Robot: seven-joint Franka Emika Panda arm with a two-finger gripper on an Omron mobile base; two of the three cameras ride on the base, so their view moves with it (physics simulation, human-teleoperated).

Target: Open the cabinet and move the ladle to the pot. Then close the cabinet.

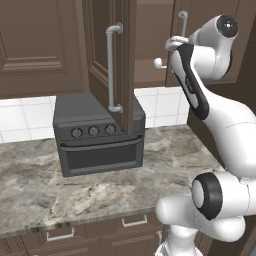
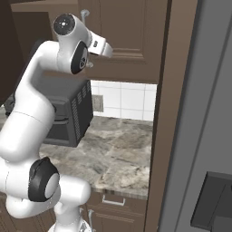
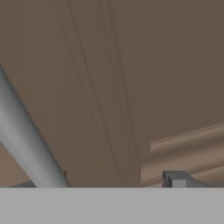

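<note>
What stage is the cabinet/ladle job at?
Done: the cabinet's left door is swung wide open over the counter oven.
In hand: the gripper is up against the right door, jaws apart beside its bar handle, not visibly clamped on it.
Left: open that door, move the ladle to the pot, close the cabinet.

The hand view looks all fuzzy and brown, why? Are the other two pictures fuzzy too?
In the hand view the camera sits very close to the cabinet door, so the wood and the silver handle look soft and big. In the left base view the toaster oven and counter look sharper, under flat light. In the right base view a near grey panel looks smooth and plain.
</note>
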